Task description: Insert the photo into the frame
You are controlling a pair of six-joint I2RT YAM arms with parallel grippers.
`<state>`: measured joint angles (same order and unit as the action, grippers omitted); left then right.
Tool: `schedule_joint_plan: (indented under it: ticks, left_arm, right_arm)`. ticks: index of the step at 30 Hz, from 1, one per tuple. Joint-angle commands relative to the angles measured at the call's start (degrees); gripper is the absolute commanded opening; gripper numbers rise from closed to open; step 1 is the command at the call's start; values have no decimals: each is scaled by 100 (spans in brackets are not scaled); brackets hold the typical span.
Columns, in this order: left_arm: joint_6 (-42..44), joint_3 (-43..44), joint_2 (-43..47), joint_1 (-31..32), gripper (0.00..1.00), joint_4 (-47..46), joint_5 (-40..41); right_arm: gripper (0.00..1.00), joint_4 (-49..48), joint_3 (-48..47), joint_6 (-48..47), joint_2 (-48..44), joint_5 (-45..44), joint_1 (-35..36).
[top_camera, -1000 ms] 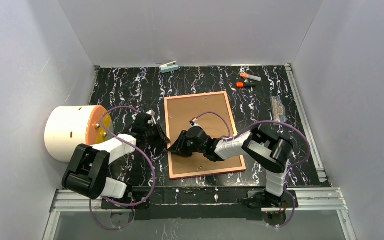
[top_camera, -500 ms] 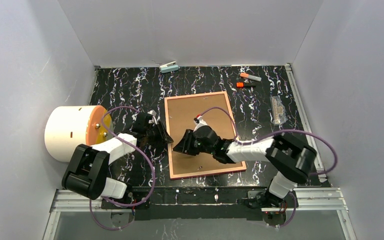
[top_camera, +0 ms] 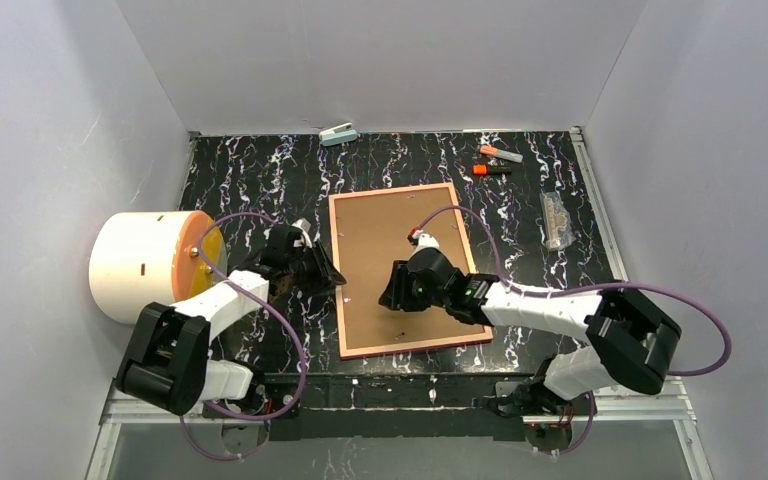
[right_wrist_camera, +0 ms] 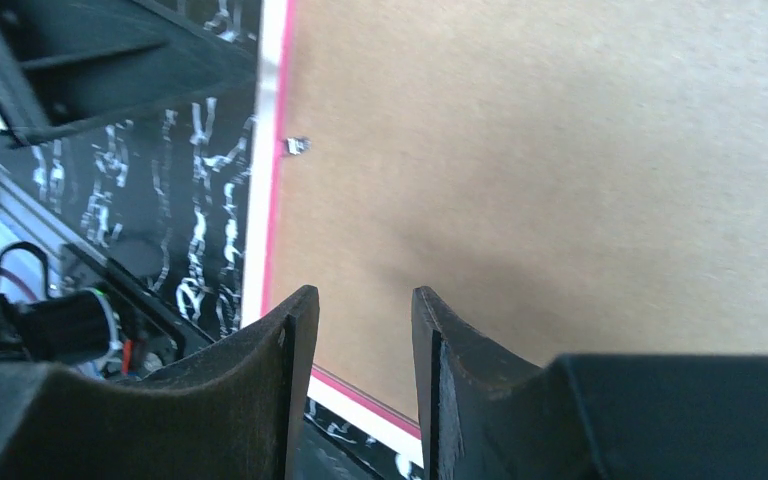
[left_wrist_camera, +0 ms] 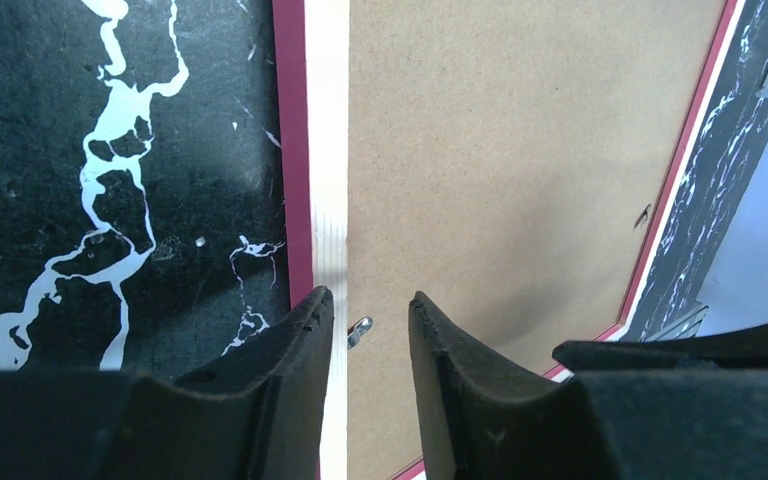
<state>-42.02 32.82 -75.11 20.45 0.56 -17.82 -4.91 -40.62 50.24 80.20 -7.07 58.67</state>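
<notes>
The frame (top_camera: 407,190) lies back-up on the table (top_camera: 260,170), its long axis running away from the arm bases, and the brown backing board (top_camera: 390,225) fills it. No sight of the photo in any view; if it's in there it's under that board, and I can't tell.

The left gripper (top_camera: 327,274) is at the frame's left rail, on the half nearer the bases. Its wrist view shows the jaws a little way apart with nothing in them, straddling the pale rail with a small metal tab (left_wrist_camera: 359,330) just below the gap. The right gripper (top_camera: 388,292) hangs over the board inside the frame, a bit right of that rail, jaws parted about as much and empty too.

So what matters is that tab on the left rail. It lies directly under the left gripper, while the right one is further in over the board, so I'd say the left arm is plainly the closer one to work it
</notes>
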Motion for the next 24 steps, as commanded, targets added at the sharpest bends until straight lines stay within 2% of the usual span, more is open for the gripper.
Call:
schedule_joint_plan:
  ticks: [1,4,12,17,24]
  left_arm:
    - [45,-69,91,21,30,191,-11]
    - [74,-90,36,21,28,172,15]
    - [141,-131,-83,21,25,193,191]
    - [170,-127,-148,21,24,199,275]
    - [177,-66,-284,21,23,166,333]
  right_arm:
    - [48,687,-111,-629,106,383,-334]
    - [47,849,-238,-932,327,857,-584]
    - [41,1023,-568,-1571,786,1676,-636]
    - [35,1144,-561,-1703,830,1872,-629]
    - [35,1637,-629,-1967,760,2108,-630]
